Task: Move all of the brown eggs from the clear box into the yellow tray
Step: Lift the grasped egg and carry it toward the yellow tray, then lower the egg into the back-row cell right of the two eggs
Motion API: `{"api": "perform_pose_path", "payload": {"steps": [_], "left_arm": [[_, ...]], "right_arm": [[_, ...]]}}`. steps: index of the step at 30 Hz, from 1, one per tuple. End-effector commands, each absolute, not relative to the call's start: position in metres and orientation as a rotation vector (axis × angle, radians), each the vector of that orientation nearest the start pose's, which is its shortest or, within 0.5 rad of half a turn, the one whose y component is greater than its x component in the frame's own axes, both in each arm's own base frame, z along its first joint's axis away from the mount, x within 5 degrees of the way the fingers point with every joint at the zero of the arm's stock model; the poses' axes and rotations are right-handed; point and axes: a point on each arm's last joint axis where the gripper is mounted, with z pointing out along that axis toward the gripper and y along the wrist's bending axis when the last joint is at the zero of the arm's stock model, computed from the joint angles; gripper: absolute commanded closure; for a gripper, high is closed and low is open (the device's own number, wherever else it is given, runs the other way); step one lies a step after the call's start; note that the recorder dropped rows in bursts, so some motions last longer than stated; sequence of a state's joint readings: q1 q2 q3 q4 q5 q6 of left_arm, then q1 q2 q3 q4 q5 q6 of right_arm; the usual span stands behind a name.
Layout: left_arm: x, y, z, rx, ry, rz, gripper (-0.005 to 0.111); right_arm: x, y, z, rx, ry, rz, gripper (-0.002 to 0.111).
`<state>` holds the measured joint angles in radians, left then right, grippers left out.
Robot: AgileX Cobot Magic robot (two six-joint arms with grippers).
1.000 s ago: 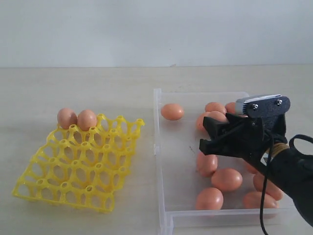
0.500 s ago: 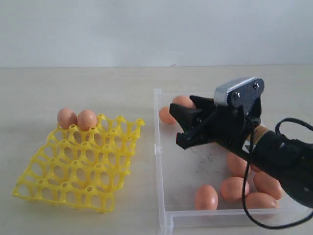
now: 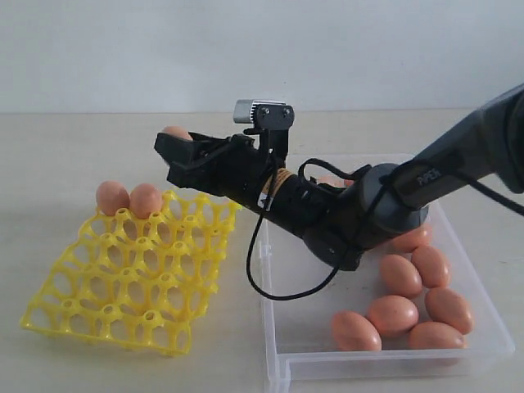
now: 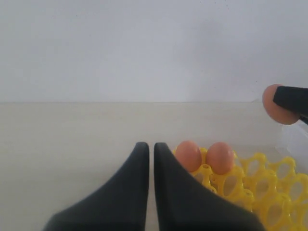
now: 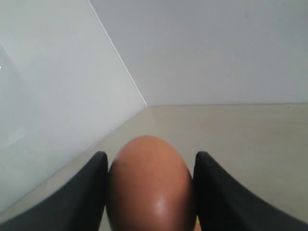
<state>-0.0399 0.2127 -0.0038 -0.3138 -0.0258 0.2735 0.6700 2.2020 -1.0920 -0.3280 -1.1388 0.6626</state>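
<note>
My right gripper (image 3: 172, 157) is shut on one brown egg (image 3: 175, 131), held in the air above the far edge of the yellow tray (image 3: 123, 282). The right wrist view shows that egg (image 5: 150, 183) squeezed between both fingers (image 5: 91, 187). Two brown eggs (image 3: 112, 196) (image 3: 145, 199) sit side by side in the tray's back row. Several more brown eggs (image 3: 393, 315) lie in the right part of the clear box (image 3: 264, 246). My left gripper (image 4: 147, 147) is shut and empty, high beside the tray (image 4: 255, 178), with the two seated eggs (image 4: 187, 155) just past its tips.
The right arm (image 3: 360, 209) stretches from the right across the clear box's far half, and its black cable (image 3: 270, 286) dangles over the box's left wall. A pale wall (image 3: 262, 49) stands behind the beige table (image 3: 82, 139).
The right gripper has carried its egg up and to the left, from over the clear box to above the tray's far edge. The tray's two eggs have not moved.
</note>
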Motion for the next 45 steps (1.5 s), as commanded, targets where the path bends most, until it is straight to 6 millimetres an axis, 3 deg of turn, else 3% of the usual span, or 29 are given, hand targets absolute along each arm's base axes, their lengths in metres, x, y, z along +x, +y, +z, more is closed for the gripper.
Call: {"api": "perform_pose_path", "payload": {"steps": [1, 9, 19, 45], "left_arm": [[0.074, -0.002, 0.202, -0.004, 1.666, -0.055, 0.103], [0.074, -0.002, 0.202, -0.004, 1.666, -0.055, 0.103], [0.074, -0.002, 0.202, -0.004, 1.666, -0.055, 0.103], [0.074, -0.002, 0.202, -0.004, 1.666, -0.055, 0.103]], "right_arm": [[0.327, 0.299, 0.122, -0.386, 1.575, 1.173, 0.108], [0.332, 0.305, 0.101, -0.398, 1.724, 1.094, 0.108], [0.324, 0.319, 0.097, -0.496, 1.740, 1.040, 0.108], [0.325, 0.316, 0.091, -0.582, 1.757, 0.909, 0.108]]}}
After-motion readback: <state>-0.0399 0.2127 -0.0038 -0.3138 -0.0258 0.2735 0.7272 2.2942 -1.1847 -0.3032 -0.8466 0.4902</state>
